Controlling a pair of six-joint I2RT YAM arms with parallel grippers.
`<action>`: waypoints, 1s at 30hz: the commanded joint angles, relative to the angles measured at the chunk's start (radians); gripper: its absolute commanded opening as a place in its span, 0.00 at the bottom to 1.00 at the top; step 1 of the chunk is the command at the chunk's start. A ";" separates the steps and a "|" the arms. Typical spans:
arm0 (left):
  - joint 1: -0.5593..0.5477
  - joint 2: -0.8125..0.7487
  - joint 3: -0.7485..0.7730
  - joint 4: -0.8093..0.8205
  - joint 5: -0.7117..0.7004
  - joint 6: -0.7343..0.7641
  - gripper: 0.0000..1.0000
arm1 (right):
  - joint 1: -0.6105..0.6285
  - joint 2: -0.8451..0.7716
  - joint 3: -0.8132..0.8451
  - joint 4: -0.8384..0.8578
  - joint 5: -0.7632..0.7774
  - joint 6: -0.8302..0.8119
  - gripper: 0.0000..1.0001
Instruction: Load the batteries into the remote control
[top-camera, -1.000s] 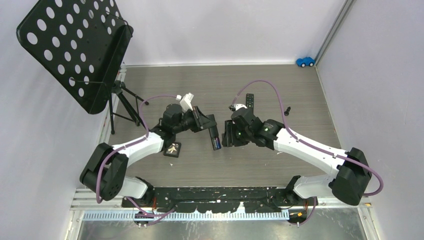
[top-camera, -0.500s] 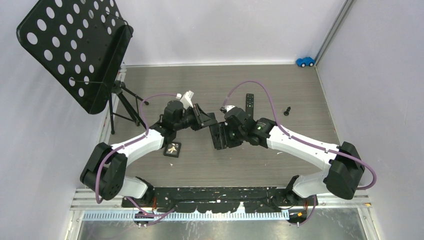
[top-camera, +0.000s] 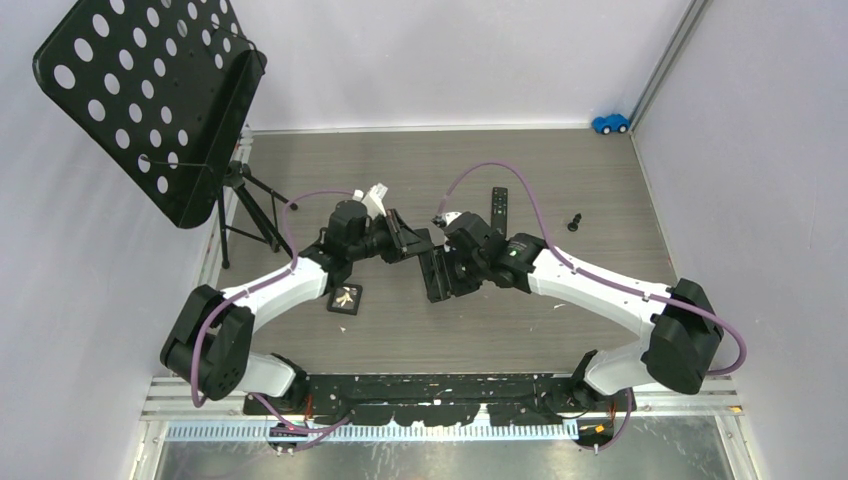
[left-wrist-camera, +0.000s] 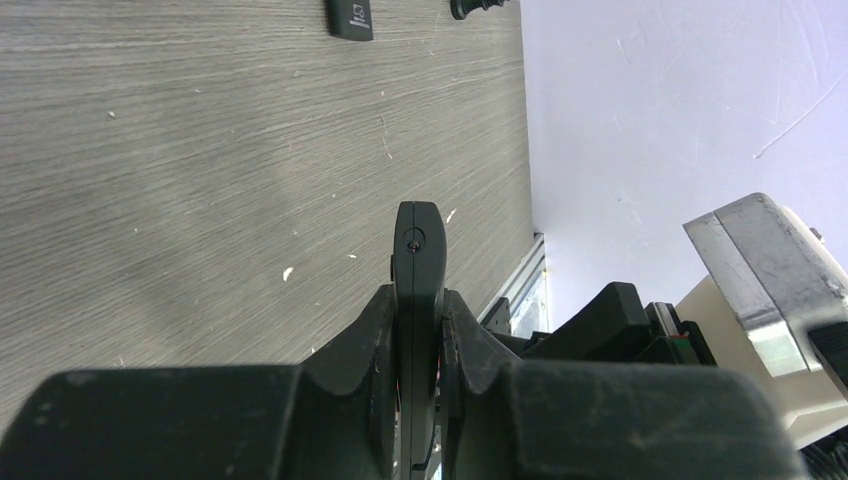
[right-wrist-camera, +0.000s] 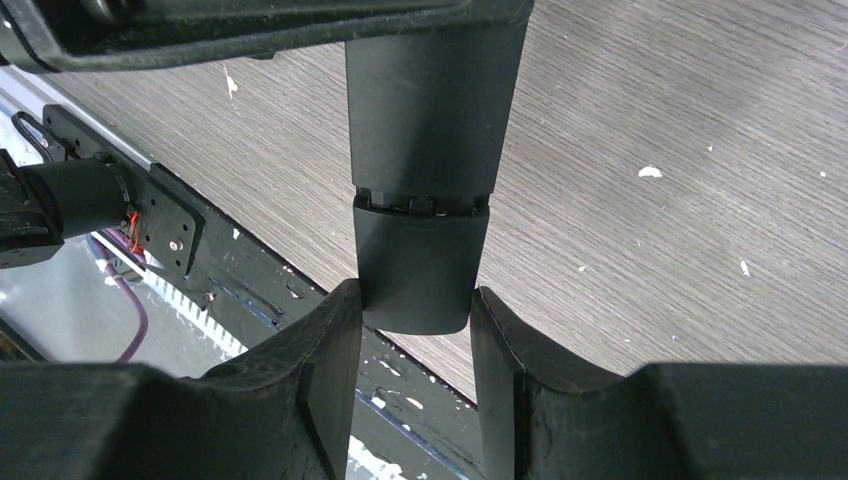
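Note:
My left gripper (top-camera: 418, 245) is shut on a black remote control (top-camera: 434, 272) and holds it above the floor, seen edge-on in the left wrist view (left-wrist-camera: 418, 250). My right gripper (top-camera: 447, 276) is at the remote's lower end. In the right wrist view its fingers (right-wrist-camera: 330, 340) close on a black cover piece (right-wrist-camera: 415, 265) that meets the remote body (right-wrist-camera: 425, 100) at a thin seam. No batteries show; the compartment is hidden behind the cover and the right gripper.
A second black remote (top-camera: 499, 207) lies further back. A small black knob-like piece (top-camera: 575, 221) lies to its right. A small black square with pale marks (top-camera: 345, 298) lies under the left arm. A music stand (top-camera: 150, 100) stands back left, a blue toy car (top-camera: 610, 123) back right.
My right gripper has moved left onto the remote's lower end. The open compartment with a battery, visible a second ago, is now covered. The left gripper has barely moved.

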 joint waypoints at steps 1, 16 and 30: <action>-0.003 -0.010 0.063 0.039 0.070 -0.084 0.00 | 0.008 0.032 0.045 -0.015 -0.014 -0.046 0.41; -0.003 -0.073 0.013 0.090 0.189 -0.179 0.00 | 0.006 0.132 0.157 -0.068 0.039 -0.019 0.44; -0.003 -0.125 -0.057 0.100 0.216 -0.203 0.00 | -0.001 0.195 0.251 -0.084 0.042 -0.040 0.45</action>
